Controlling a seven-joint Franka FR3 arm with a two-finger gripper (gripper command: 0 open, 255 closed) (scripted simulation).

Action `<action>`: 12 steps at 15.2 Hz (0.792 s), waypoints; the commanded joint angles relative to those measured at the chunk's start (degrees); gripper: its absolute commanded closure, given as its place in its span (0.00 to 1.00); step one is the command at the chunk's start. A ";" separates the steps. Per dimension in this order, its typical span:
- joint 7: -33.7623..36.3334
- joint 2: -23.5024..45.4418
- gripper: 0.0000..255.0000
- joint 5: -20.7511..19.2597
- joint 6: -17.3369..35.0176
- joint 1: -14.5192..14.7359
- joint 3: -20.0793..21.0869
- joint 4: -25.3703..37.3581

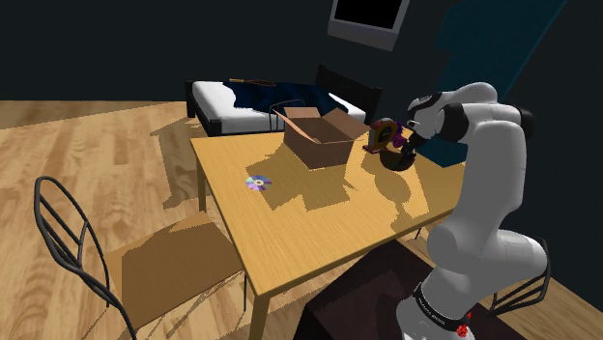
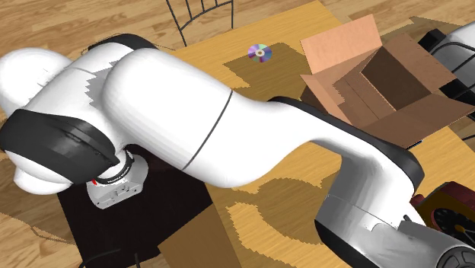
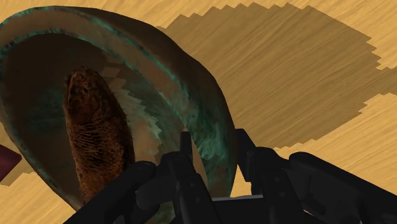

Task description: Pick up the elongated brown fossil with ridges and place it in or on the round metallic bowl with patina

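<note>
Lying inside the green-patinated bowl (image 3: pixel 191 95), the ridged brown fossil (image 3: pixel 95 140) rests along its inner wall; the gripper (image 3: pixel 214 139) holds the bowl up by the rim, fingers closed on its wall

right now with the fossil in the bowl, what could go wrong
The gripper is gripping the rim of the patinated bowl, so a sideways jolt could tip the bowl. The ridged brown fossil leans along the inner wall; a knock might slide it out.

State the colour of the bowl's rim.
The bowl's rim is teal-green patina over brown; clearest in the wrist view.
</note>
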 commanded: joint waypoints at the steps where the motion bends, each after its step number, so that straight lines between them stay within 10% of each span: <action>1: 0.45 -0.67 1.00 -0.32 -1.11 0.05 -0.17 0.67; 12: 2.71 -2.99 1.00 -1.81 -7.81 -0.14 -0.85 5.48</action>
